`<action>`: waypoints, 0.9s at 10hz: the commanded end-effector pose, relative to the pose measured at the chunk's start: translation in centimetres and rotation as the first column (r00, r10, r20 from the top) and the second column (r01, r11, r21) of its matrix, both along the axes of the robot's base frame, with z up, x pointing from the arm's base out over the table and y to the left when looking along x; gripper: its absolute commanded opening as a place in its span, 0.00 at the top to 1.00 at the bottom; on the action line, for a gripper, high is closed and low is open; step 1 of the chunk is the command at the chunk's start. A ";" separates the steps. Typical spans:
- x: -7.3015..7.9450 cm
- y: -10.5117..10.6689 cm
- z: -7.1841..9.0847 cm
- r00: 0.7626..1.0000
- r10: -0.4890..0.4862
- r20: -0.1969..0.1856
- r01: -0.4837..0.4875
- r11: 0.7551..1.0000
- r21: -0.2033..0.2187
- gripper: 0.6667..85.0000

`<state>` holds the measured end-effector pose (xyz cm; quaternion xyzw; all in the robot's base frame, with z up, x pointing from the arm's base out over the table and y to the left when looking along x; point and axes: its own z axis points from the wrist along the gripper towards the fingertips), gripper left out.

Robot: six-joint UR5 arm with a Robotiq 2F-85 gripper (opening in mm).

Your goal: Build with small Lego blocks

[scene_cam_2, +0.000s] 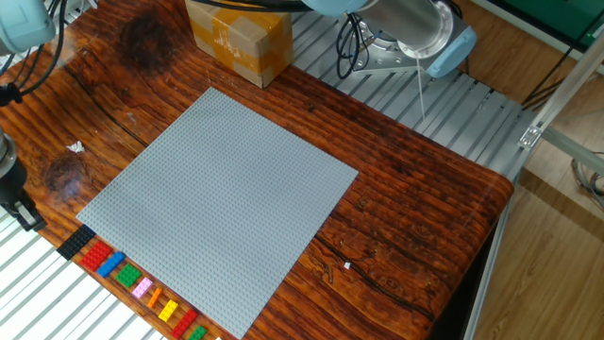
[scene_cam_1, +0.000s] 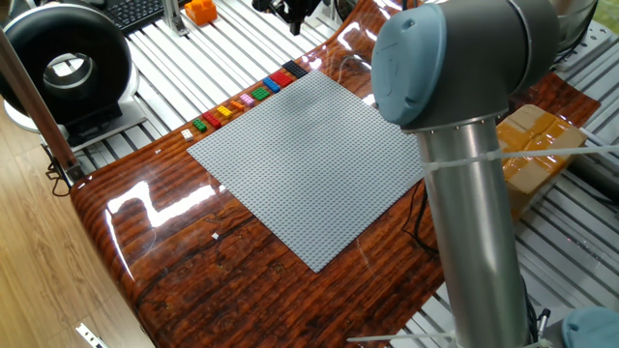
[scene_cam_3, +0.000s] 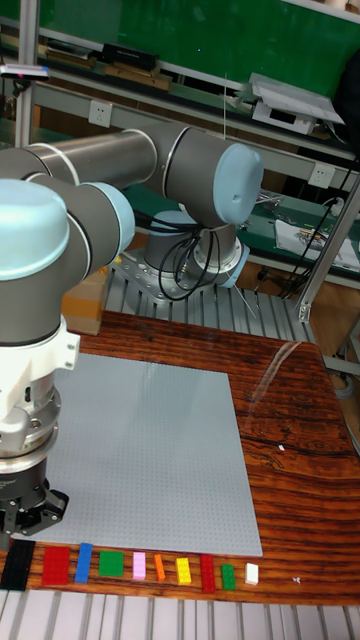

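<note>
Ten small Lego blocks (scene_cam_3: 138, 567) — one grey baseplate (scene_cam_3: 150, 455) — one cardboard box (scene_cam_2: 238, 38).

Three views around one baseplate (scene_cam_2: 222, 203)
</note>
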<state>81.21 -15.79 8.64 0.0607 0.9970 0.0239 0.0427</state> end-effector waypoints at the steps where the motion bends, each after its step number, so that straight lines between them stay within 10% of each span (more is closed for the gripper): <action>1: -0.2 0.5 -0.7 0.999 0.029 -0.019 -0.028 0.999 0.039 0.94; 9: -1.7 -0.4 -4.4 0.994 0.099 -0.044 -0.098 0.995 0.031 0.64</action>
